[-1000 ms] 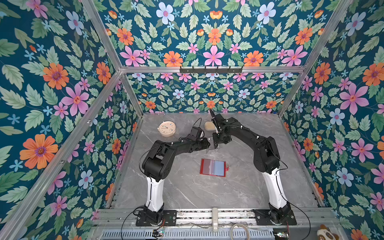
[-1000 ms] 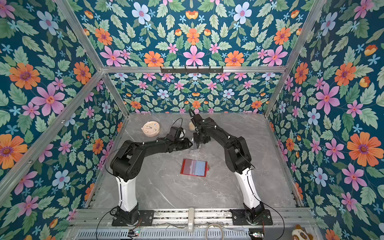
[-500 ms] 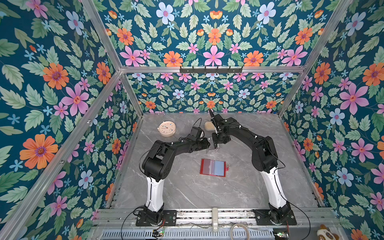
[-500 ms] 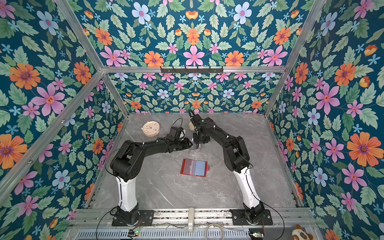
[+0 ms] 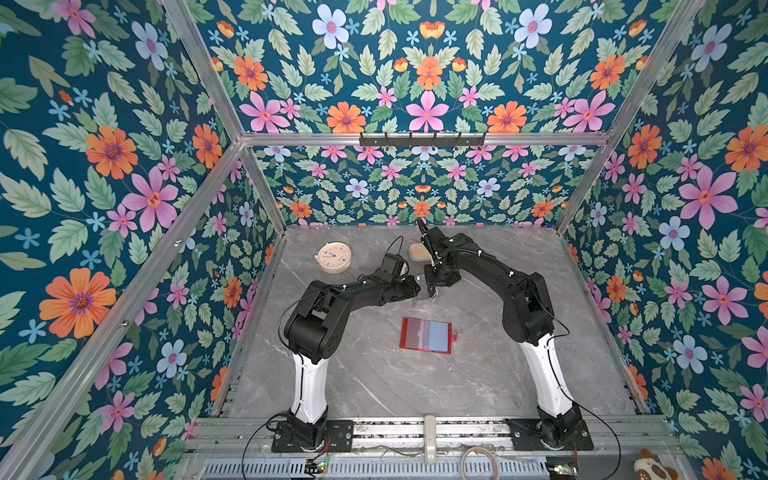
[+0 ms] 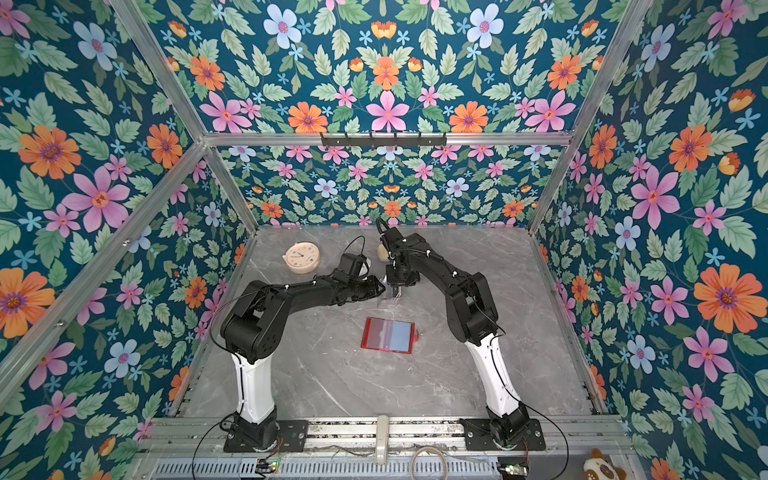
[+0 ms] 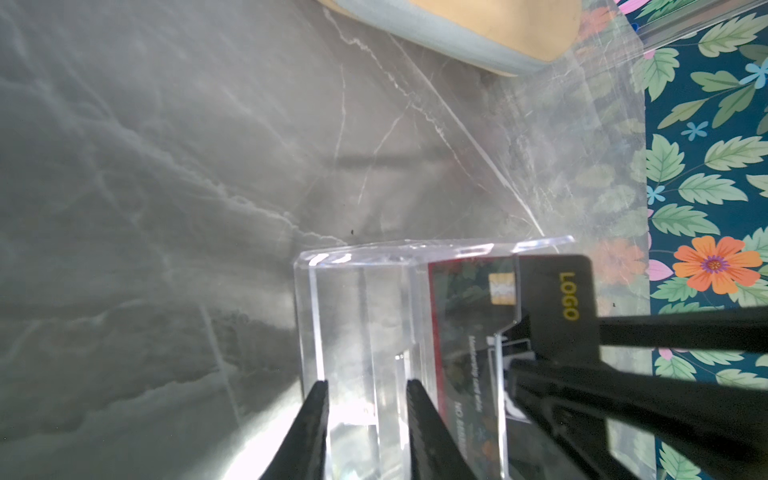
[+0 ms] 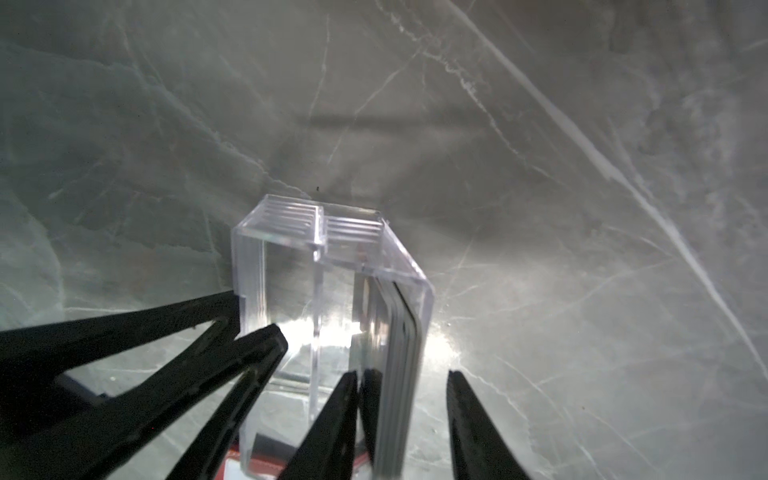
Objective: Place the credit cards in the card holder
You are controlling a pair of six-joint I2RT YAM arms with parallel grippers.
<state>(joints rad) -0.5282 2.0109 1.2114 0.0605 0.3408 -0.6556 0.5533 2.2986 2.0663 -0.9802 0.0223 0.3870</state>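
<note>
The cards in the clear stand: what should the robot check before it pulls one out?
1. Stand steadied: ok, the left jaws pinch a wall of the clear stand.
2. Cards straddled: ok, the right jaws stand one on each side of the credit cards.
3. Grip closed on a card: not ok, a gap shows beside the stack.
4. Just one card singled out: cannot tell.
5. Target ready: ok, the card holder lies open, flat on the table.
6. Empty sleeve waiting: cannot tell.

Left tool (image 8: 259, 318) and right tool (image 8: 403, 374) nearly tip-to-tip.
</note>
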